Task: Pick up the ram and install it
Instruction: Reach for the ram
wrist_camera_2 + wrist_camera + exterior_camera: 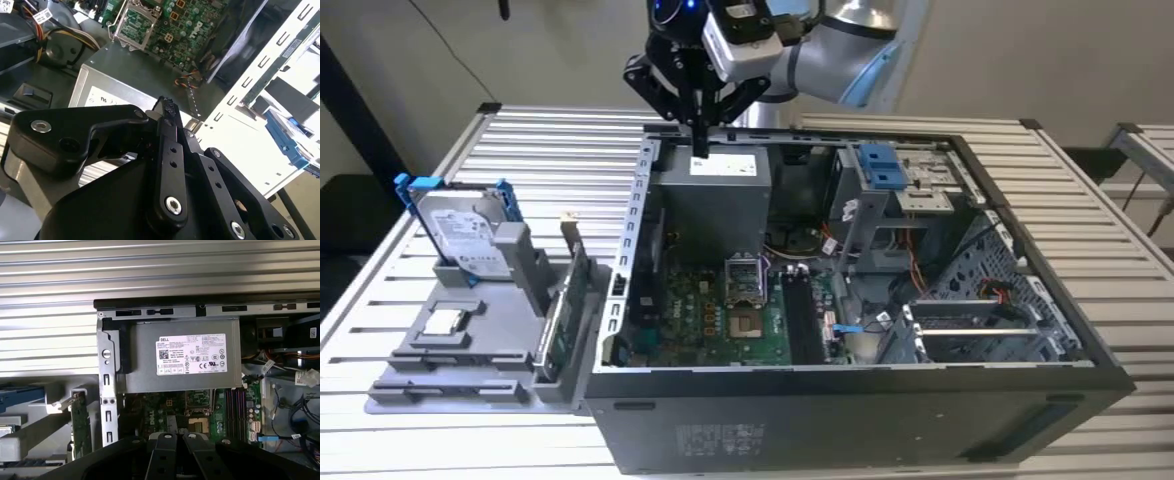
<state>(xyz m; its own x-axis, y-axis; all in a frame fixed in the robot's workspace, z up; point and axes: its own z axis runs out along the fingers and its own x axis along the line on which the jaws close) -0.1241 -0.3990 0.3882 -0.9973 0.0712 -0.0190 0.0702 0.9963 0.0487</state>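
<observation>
Your gripper (700,148) has its fingers pressed together and holds nothing. Just below it sits the power supply (710,195) inside the open computer case (854,400). Well apart, past the case wall toward the exterior view's left, what looks like the ram (555,320) stands on edge in the grey holder (454,385).
</observation>
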